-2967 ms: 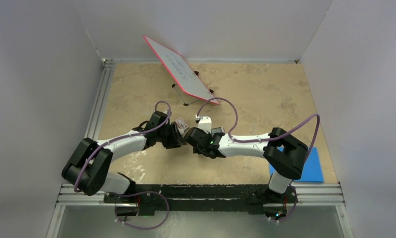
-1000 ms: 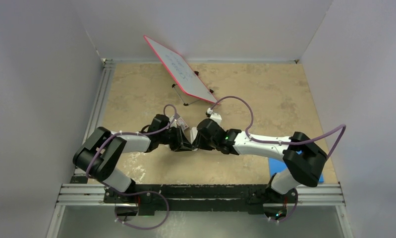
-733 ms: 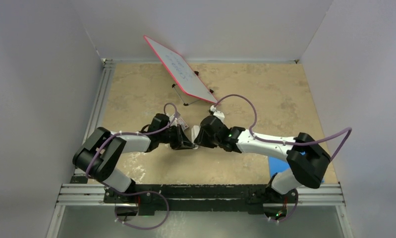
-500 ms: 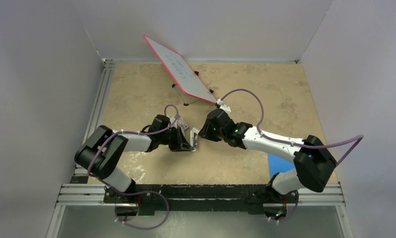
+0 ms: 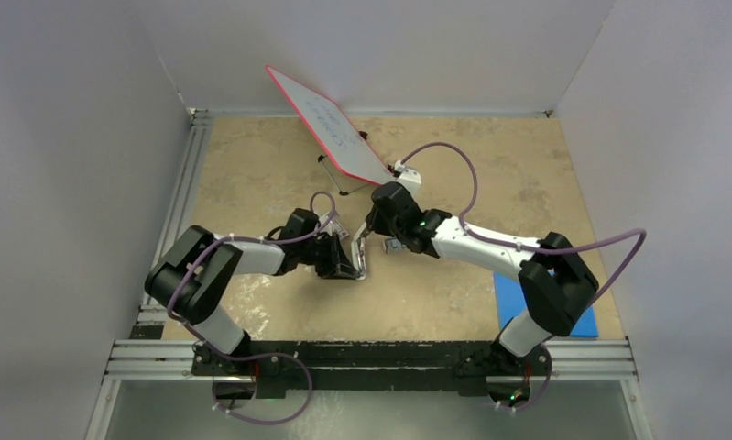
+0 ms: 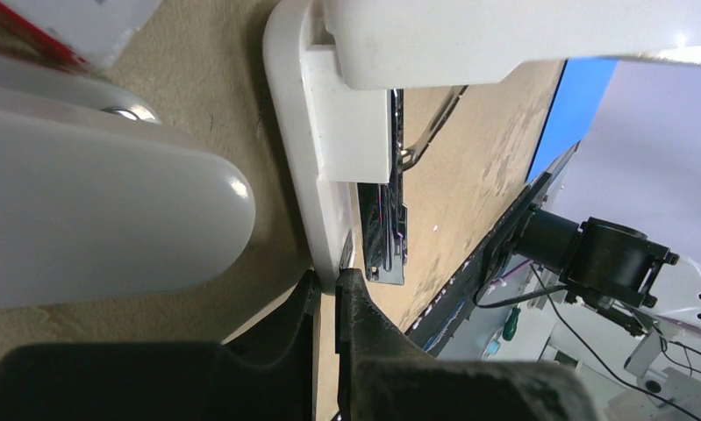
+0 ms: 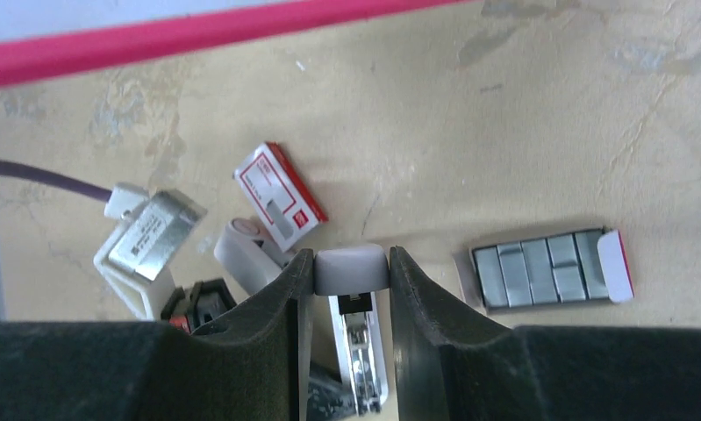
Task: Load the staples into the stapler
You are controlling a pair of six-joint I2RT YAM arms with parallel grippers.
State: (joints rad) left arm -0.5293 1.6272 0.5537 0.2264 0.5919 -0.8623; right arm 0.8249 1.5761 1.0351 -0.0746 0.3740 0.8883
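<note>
Centrally, the bench [image 5: 490,174] carries all items. A red-framed whiteboard [image 5: 330,133] stands tilted at its far side, and a blue pad [image 5: 577,312] lies flat at the near right, partly under the right arm.

Both arms reach inward and meet near the middle of the bench. The stapler [image 5: 362,257] lies between them, hinged open.

1. Right gripper [image 7: 351,260]: the jaws are clamped on the rounded white end of the stapler's upper arm. In the right wrist view, the metal staple channel shows just below this end, between the two fingers.
2. Left gripper [image 6: 329,294]: the jaws are drawn almost together. The thin end of the stapler's white base runs down into the narrow gap at the fingertips and is pinched there. The rest of the base extends away from the gripper, with its dark inner channel exposed.

The staple tray [image 7: 544,267] lies flat on the bench to the right of the right gripper, apart from it, with grey staple strips side by side inside.

The staples box [image 7: 278,197], red and white, lies just beyond the right gripper's fingers, near the stapler, and is held by neither gripper.
</note>
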